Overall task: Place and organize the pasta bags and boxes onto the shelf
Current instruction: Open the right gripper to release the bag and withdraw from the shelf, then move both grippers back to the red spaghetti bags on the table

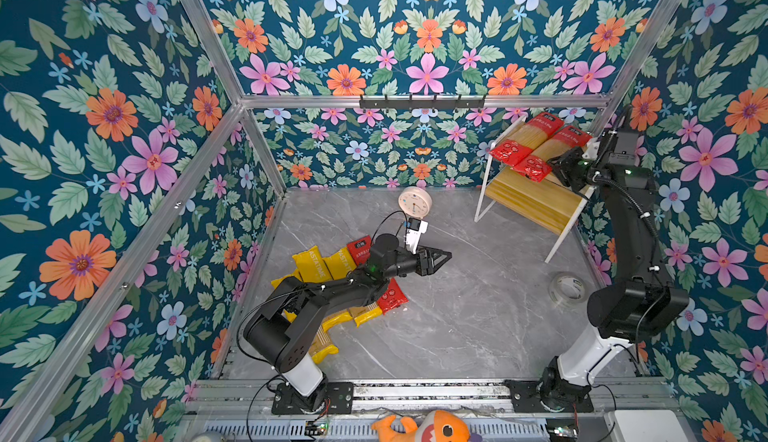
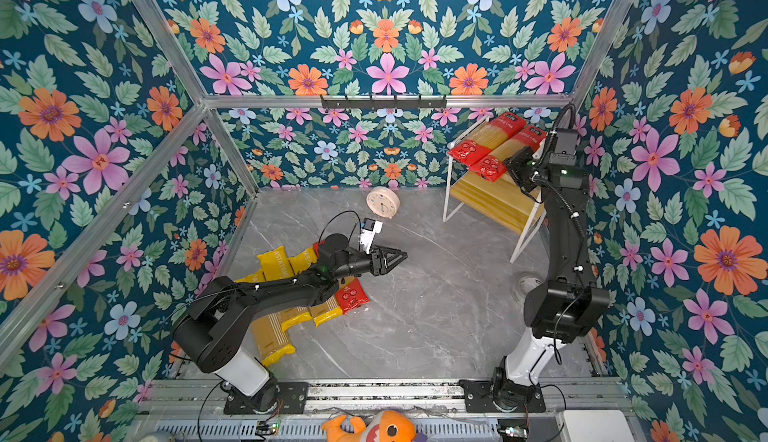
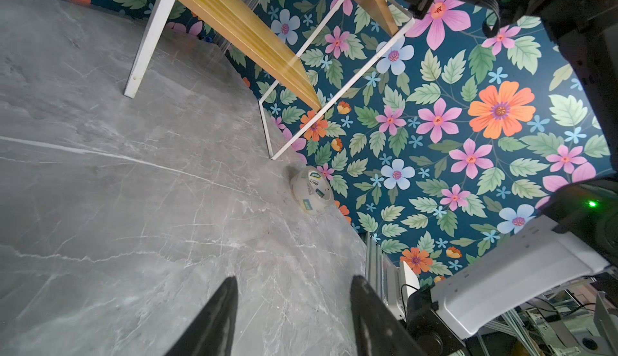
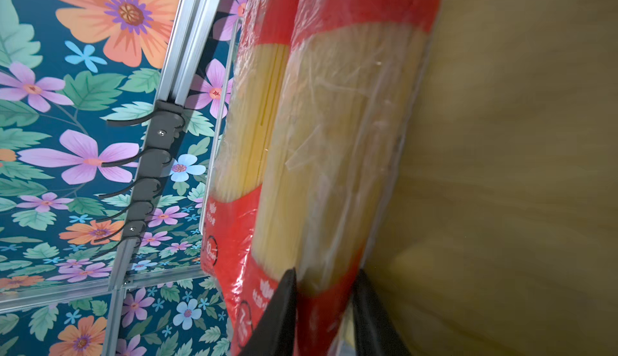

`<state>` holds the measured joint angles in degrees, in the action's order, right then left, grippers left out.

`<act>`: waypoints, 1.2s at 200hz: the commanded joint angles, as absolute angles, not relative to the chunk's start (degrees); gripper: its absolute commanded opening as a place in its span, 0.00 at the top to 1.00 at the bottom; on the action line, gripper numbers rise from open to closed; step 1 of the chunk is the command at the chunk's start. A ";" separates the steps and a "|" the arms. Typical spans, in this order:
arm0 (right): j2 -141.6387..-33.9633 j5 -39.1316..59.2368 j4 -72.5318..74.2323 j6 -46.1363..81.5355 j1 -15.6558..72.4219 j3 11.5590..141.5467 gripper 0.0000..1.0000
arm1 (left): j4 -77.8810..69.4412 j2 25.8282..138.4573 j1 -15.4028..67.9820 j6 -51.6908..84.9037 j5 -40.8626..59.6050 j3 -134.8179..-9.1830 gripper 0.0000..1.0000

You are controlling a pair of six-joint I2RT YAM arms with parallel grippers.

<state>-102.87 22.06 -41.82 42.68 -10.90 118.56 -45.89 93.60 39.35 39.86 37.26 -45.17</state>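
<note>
Near left, floor: yellow packets [image 1: 318, 267] lie heaped, with a loose red packet [image 1: 392, 296] at the heap's right edge. All are partly under the left arm.

Left gripper [image 1: 436, 259] hangs over bare floor just past the heap. Its jaws stand apart with nothing between them, and the wrist view shows only grey floor there. It points away from the packets, so the heap lies behind its wrist.

Far right: shelf [image 1: 536, 207], lower board bare. The top board carries two red packets side by side, touching and parallel, their near ends overhanging the board's edge.

Right gripper [image 4: 326, 277] straddles the near end of the held red packet [image 4: 351, 137]. The jaws are closed against its sides. Neighbouring red packet [image 4: 254, 120] lies just beside.

Key relation: the held packet's long axis runs straight away from the jaws, toward the back wall.

Judgement: this placement looks nearly finished. Letting go and backing out along that axis seems safest, since a sideways exit could drag the overhanging end off. The floor heap is nearer the left arm.
</note>
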 commanded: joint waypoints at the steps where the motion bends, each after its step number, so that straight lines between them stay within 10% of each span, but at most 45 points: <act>1: -105.21 20.96 -46.34 38.91 -9.56 121.75 0.73 | -45.54 93.04 39.28 38.39 36.65 -44.83 0.44; 93: -99.19 19.96 -48.61 35.88 -8.73 118.21 0.46 | -24.40 85.86 34.37 31.83 28.34 -46.92 0.44; 137: -84.75 17.55 -42.19 36.79 -3.99 96.43 0.41 | -14.51 78.97 26.69 31.37 24.01 -44.20 0.44; 192: -71.99 -0.81 -33.18 35.95 24.21 75.09 0.41 | 3.18 73.63 15.40 34.58 9.60 -41.70 0.37; 240: -84.03 -0.18 -22.18 36.34 42.46 70.25 0.41 | 0.47 73.83 13.01 37.34 15.63 -38.28 0.36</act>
